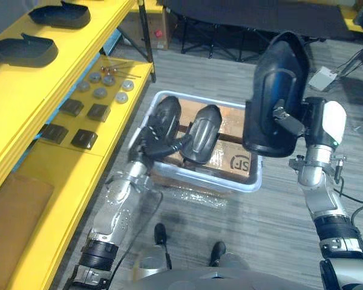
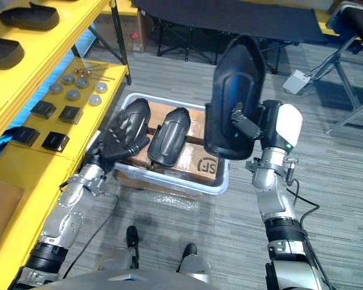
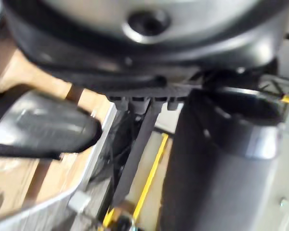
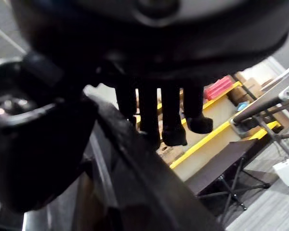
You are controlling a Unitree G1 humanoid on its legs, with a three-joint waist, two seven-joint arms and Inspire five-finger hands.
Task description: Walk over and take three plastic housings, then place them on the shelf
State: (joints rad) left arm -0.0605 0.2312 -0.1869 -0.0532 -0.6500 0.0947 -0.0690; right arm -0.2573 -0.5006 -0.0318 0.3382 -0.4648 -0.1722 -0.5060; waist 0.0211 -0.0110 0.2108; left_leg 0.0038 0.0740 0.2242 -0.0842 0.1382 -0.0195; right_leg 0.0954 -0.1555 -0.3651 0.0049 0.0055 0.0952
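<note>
Nearest, the left hand (image 1: 152, 138) hangs at the 8 o'clock corner of the clear bin (image 1: 249, 184). Its fingers (image 3: 135, 144) are almost straight and loosely spread, and nothing is between them and the thumb. From above, the hand overlaps the near end of the left housing (image 1: 167, 113). I cannot tell if it really touches it.

This housing lies in the bin on a cardboard box (image 1: 230, 158). A second housing (image 1: 202, 133) lies just beside it, at its 3 o'clock.

At 3 o'clock from the bin, the right hand (image 2: 263, 130) is lifted up and holds the raised housing (image 1: 277, 90) upright above the bin's right end. The fingers (image 4: 173, 125) are hooked over the edge of this shell, and the thumb presses from the other side.

Farther, at 9 to 11 o'clock, stands the yellow shelf (image 1: 24, 181). On its lower level are small black square parts (image 1: 85, 139) and grey discs (image 1: 100, 92). On its upper level, at 11 o'clock, one shelved housing (image 1: 21, 51) lies, and another housing (image 1: 60, 15) lies behind it.
</note>
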